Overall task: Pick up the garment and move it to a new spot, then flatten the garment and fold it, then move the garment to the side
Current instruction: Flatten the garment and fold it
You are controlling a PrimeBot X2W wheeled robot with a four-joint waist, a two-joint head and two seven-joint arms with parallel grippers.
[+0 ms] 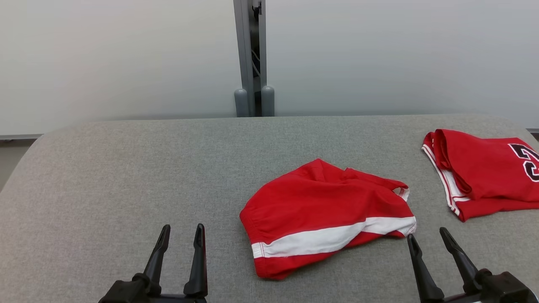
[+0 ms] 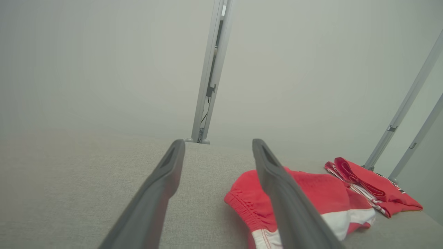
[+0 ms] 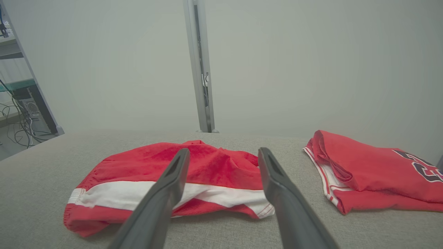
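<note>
Shorts point(image 1: 326, 214) lie rumpled mid-frame, long axis left-right, waistband point(image 1: 245, 216) leftward; left gripper point(image 1: 182, 227) and right gripper point(image 1: 426, 234), bottom edge, both gape empty.

Pale wall point(image 1: 126, 54) behind a grey fabric surface point(image 1: 126, 168).

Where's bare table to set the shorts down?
Widest: the table left of the shorts, out to its edge, beyond the left gripper. Also the far strip between shorts and post. Crowded: right side, narrow gap between shorts and jersey, right gripper at its near end.
</note>
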